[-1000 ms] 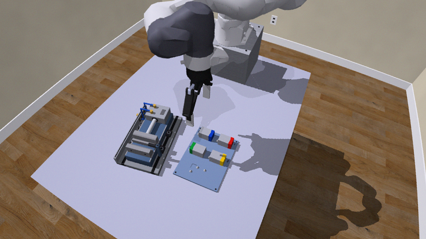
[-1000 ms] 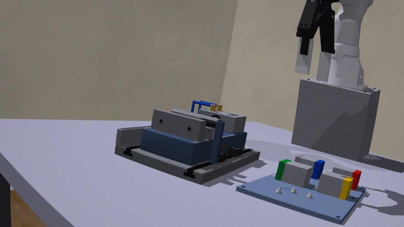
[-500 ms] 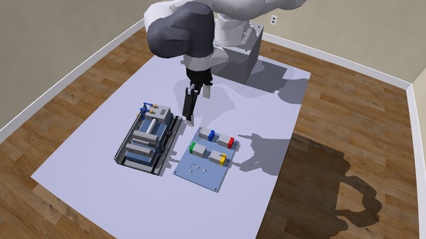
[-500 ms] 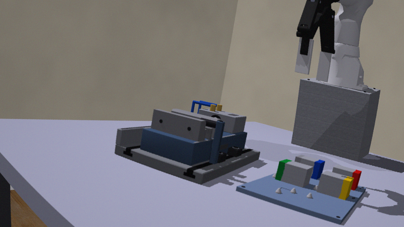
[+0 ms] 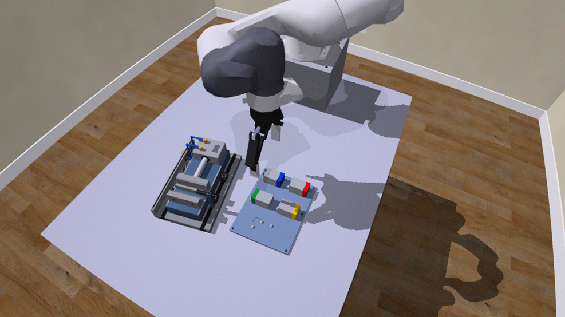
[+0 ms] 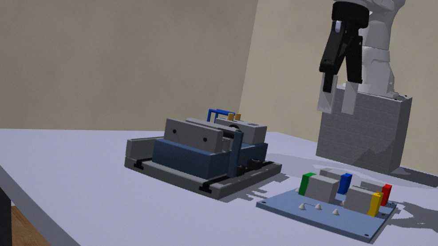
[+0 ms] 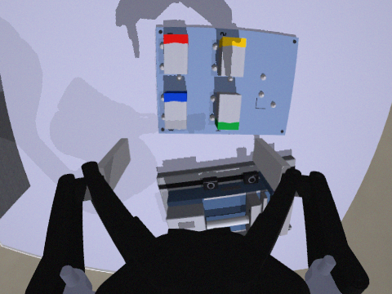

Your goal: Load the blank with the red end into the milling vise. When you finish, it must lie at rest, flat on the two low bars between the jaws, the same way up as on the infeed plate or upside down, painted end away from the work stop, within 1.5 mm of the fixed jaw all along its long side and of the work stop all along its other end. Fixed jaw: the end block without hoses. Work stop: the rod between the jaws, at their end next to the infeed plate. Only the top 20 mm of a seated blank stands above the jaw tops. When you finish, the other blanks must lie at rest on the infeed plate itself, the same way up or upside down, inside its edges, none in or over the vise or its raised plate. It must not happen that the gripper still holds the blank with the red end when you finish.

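The red-ended blank (image 5: 297, 186) (image 6: 385, 194) (image 7: 175, 58) lies on the blue infeed plate (image 5: 268, 240) (image 6: 343, 226) (image 7: 278, 61), in its corner nearest the robot base and away from the vise, red end pointing away from the vise. My gripper (image 5: 265, 151) (image 6: 337, 104) (image 7: 192, 149) is open and empty, high above the table on the base side of the plate and vise. The fixed jaw (image 5: 184, 199) (image 6: 192, 134) faces the moving jaw (image 5: 192, 182), with no blank seen between them. The work stop (image 5: 202, 192) crosses the gap's plate-side end. The low bars are hidden.
Blanks with blue (image 5: 271, 176) (image 7: 175, 112), yellow (image 5: 287, 209) (image 7: 233, 61) and green (image 5: 263, 199) (image 7: 229, 107) ends stand on the infeed plate among small pegs. The hose-side end block (image 5: 209, 150) (image 6: 247, 131) (image 7: 185, 216) and blue hoses (image 6: 209, 114) rise at the vise's base-side end.
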You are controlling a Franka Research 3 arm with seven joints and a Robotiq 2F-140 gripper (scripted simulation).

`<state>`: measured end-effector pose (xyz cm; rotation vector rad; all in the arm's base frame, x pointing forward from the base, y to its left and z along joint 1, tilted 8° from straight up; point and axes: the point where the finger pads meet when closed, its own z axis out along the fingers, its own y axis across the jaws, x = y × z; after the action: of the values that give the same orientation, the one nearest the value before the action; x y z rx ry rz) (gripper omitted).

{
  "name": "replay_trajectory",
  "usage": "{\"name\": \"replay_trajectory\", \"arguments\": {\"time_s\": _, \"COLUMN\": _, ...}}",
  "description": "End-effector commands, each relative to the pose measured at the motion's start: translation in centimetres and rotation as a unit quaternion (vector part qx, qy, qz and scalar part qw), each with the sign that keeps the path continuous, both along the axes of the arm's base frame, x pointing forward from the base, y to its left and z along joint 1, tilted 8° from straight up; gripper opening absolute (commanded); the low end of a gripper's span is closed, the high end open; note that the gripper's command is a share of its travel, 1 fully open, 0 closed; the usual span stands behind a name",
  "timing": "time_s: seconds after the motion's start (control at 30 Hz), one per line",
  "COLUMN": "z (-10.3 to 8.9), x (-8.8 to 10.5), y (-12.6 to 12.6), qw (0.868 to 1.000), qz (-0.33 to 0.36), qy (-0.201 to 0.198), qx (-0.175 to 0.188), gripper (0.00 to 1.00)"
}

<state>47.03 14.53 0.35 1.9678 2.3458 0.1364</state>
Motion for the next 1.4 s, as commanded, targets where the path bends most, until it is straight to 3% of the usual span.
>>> {"name": "replay_trajectory", "arguments": {"time_s": 0.0, "z": -0.4, "x": 0.9, "y": 0.1, "qw": 1.000, "qz": 0.004, "qy": -0.011, "qx": 0.000, "gripper": 1.00}}
{"name": "replay_trajectory", "arguments": {"time_s": 0.23, "z": -0.4, "x": 0.9, "y": 0.1, "qw": 1.000, "qz": 0.004, "qy": -0.011, "qx": 0.000, "gripper": 1.00}}
{"name": "replay_trajectory", "arguments": {"time_s": 0.4, "z": -0.5, "x": 2.4, "y": -2.2, "qw": 1.000, "qz": 0.004, "qy": -0.011, "qx": 0.000, "gripper": 1.00}}
{"name": "replay_trajectory", "arguments": {"time_s": 1.37, "z": -0.5, "x": 2.2, "y": -1.8, "qw": 1.000, "qz": 0.004, "qy": -0.011, "qx": 0.000, "gripper": 1.00}}
